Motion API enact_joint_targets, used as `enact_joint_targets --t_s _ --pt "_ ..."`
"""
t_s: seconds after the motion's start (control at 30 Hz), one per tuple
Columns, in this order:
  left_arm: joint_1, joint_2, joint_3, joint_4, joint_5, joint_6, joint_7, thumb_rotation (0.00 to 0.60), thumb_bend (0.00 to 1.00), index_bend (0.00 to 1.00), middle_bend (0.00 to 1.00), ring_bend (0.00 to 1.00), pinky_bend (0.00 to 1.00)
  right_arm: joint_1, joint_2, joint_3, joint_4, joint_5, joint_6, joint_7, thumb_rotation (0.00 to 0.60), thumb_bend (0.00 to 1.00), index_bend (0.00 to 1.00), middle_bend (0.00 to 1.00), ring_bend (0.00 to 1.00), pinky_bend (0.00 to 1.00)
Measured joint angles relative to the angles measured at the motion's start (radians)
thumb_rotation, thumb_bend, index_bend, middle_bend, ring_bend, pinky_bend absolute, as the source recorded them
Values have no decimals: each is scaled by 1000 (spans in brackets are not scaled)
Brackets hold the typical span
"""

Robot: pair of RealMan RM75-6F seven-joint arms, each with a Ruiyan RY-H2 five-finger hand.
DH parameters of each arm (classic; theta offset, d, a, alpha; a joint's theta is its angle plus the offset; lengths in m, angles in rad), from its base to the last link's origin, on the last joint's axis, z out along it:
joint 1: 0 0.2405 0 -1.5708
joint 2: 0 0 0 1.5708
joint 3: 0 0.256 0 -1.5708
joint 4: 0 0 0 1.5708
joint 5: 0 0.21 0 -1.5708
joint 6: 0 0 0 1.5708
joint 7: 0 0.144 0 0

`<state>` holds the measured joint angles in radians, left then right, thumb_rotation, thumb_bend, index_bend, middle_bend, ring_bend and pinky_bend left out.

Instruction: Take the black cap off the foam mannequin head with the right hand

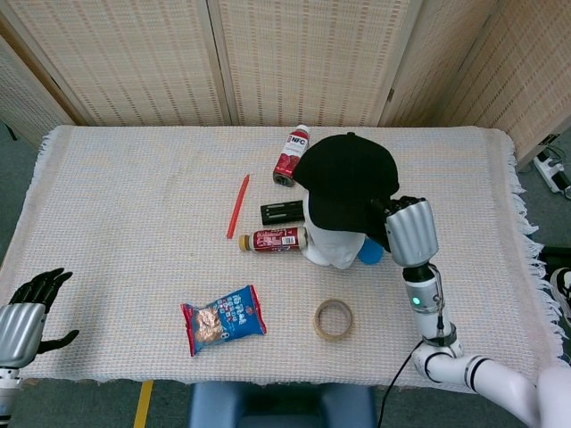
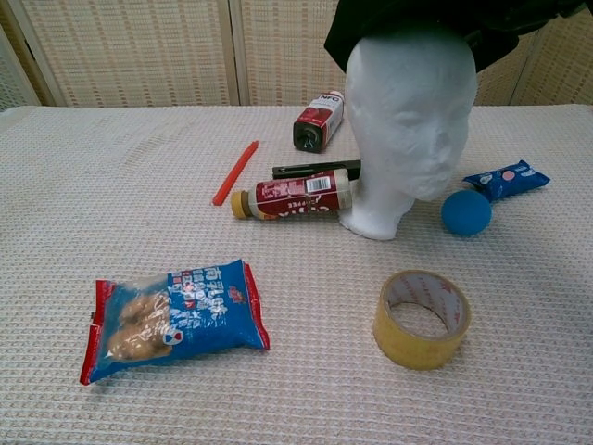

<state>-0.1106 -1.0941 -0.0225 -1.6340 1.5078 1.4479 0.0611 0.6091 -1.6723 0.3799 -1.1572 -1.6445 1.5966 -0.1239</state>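
The right hand [image 1: 406,230] has a silver-grey ribbed back and black fingers; below it runs a slim grey wrist with a small green light, then a black ring and a white forearm. The left hand [image 1: 25,312] matches — silver shell, black fingers.

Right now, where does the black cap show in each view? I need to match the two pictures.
Head view: black cap sits right of centre, over the foam mannequin head, with the right hand at its right edge.
Chest view: it is cut off by the top edge, upper right, above the foam face.
Shared landmark: the tape roll.
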Motion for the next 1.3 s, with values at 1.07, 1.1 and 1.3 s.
enact_joint_targets --t_s 1.07,1.1,1.3 --pt "-18 -19 -5 -16 36 17 4 600 77 170 151 127 216 -216 160 -175 114 113 -15 201 600 457 904 863 1000 1000" --pt "-17 -17 -5 -18 37 19 5 600 77 170 151 127 216 -217 150 -183 128 109 -20 203 600 457 903 863 1000 1000" --pt "-14 -10 -2 -27 38 22 6 600 78 170 151 126 216 -214 69 -238 226 79 -51 221 600 450 811 845 964 1000"
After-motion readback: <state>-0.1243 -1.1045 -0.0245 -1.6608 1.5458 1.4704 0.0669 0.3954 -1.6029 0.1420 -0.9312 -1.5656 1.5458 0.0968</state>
